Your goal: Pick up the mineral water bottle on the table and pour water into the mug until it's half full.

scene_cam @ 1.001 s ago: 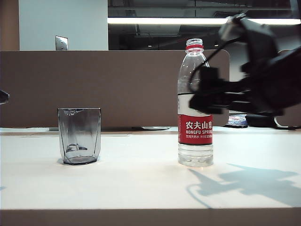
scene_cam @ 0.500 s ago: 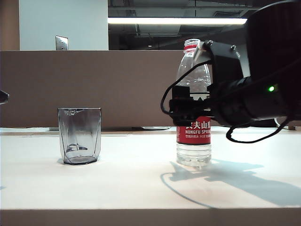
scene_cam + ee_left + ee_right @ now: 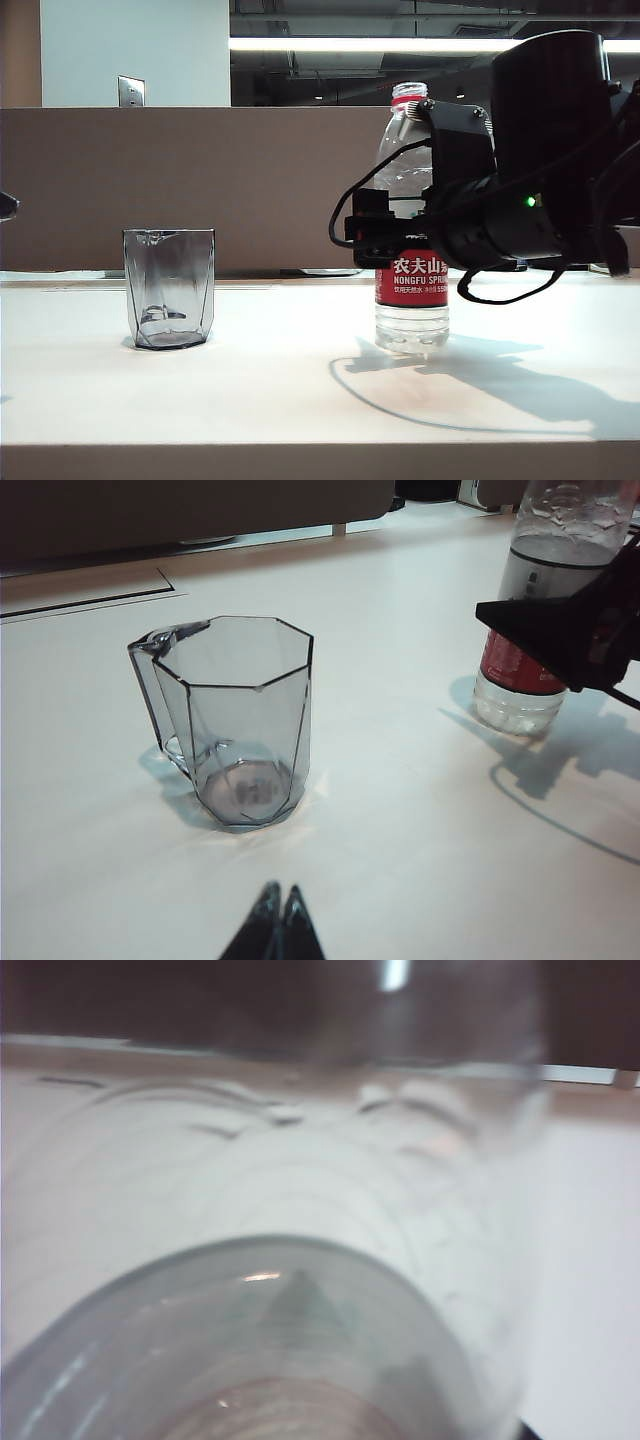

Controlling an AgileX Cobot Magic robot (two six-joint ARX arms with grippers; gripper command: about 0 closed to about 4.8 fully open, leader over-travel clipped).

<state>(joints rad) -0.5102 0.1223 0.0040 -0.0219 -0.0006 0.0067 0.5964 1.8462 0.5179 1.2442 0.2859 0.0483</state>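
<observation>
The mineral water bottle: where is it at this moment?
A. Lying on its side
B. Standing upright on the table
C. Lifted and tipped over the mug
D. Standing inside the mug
B: the mineral water bottle stands upright on the table, apart from the mug.

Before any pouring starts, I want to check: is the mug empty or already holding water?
Empty: the mug shows a bare bottom and no waterline, standing upright on the table.
</observation>
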